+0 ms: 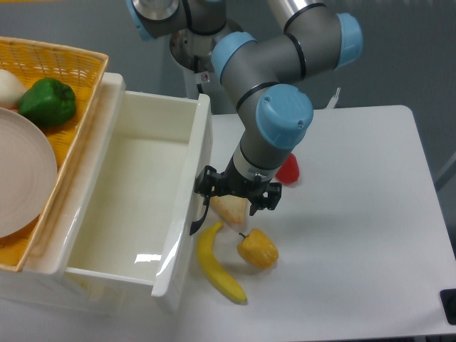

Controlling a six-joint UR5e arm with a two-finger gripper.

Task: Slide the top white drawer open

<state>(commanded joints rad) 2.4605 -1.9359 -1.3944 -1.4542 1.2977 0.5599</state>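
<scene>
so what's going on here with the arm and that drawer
A single robot arm is working the top white drawer, which already sits pulled well out and looks empty inside. The gripper is right by the drawer's black handle; it is open, not gripping it. A banana and yellow pepper lie on the table beside it.

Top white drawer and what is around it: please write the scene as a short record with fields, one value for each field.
drawer: top white drawer, pulled far out, inside bare
handle: black handle on drawer front
gripper: gripper beside the drawer front, near the handle; fingers open
table items: banana, yellow bell pepper, a red item partly behind the arm
on cabinet: yellow wicker basket holding green bell pepper and plate
</scene>
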